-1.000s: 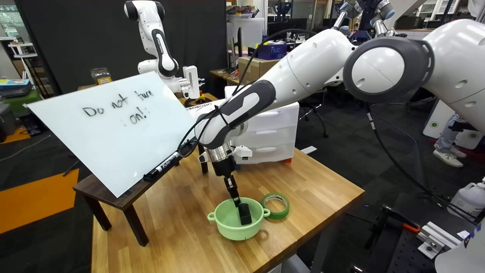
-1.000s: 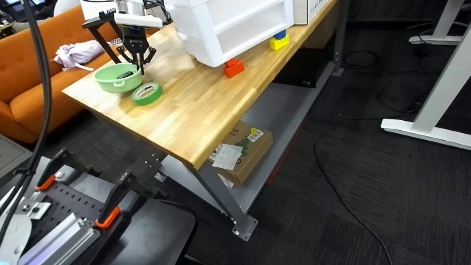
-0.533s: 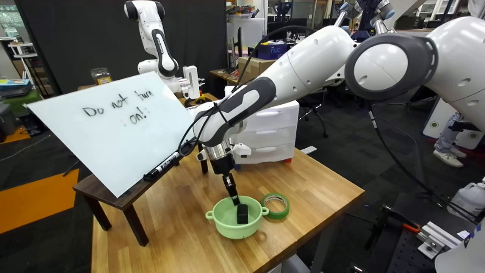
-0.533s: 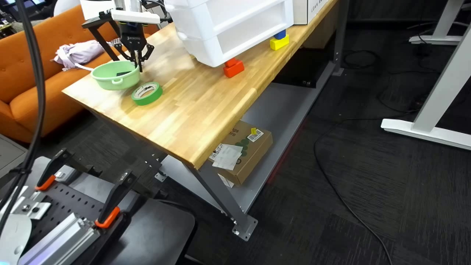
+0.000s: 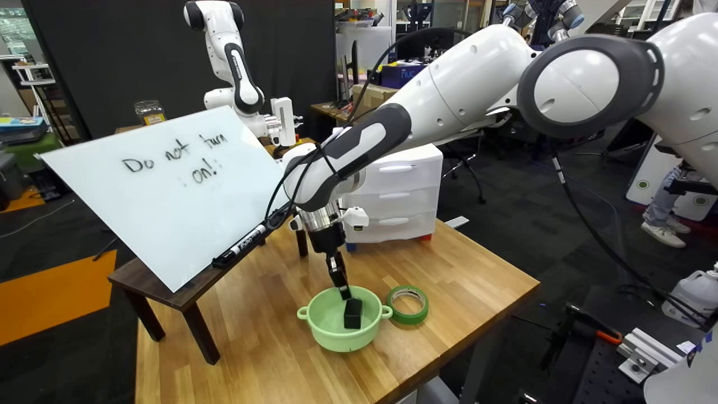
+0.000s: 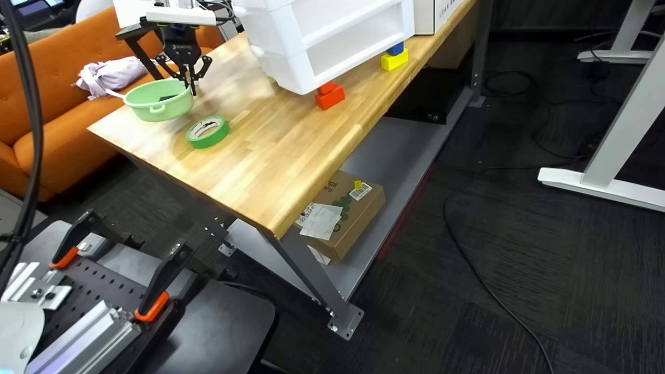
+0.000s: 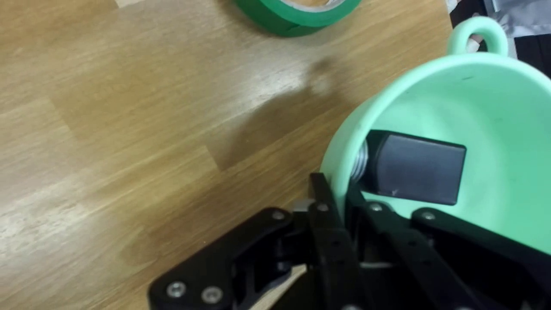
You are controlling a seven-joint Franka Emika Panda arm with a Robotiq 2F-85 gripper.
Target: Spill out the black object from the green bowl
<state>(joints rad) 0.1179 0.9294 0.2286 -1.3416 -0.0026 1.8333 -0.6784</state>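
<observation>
Well left of the bowl and farther back in an exterior view, a whiteboard [image 5: 168, 196] leans over a dark stool [image 5: 145, 284]. Then comes the green bowl [image 5: 343, 339], its rim pinched by the gripper [image 7: 336, 183], one finger outside the wall, one inside. Whether the bowl's base clears the table [image 5: 258, 336] I can't tell. On the bowl's floor lies the black block [image 7: 419, 168], metal end by the gripped wall — not spilled yet. Behind the bowl and to its right stand white drawers [image 5: 398, 199]; near its right handle lies a roll of tape [image 5: 412, 320].

That one-edge hold worries me: once the bowl tips, its weight and the sliding block could twist it in the fingers. Tipped toward the gripper, the block might jam on the inner finger — and a hard pour could bounce it off the tape.
</observation>
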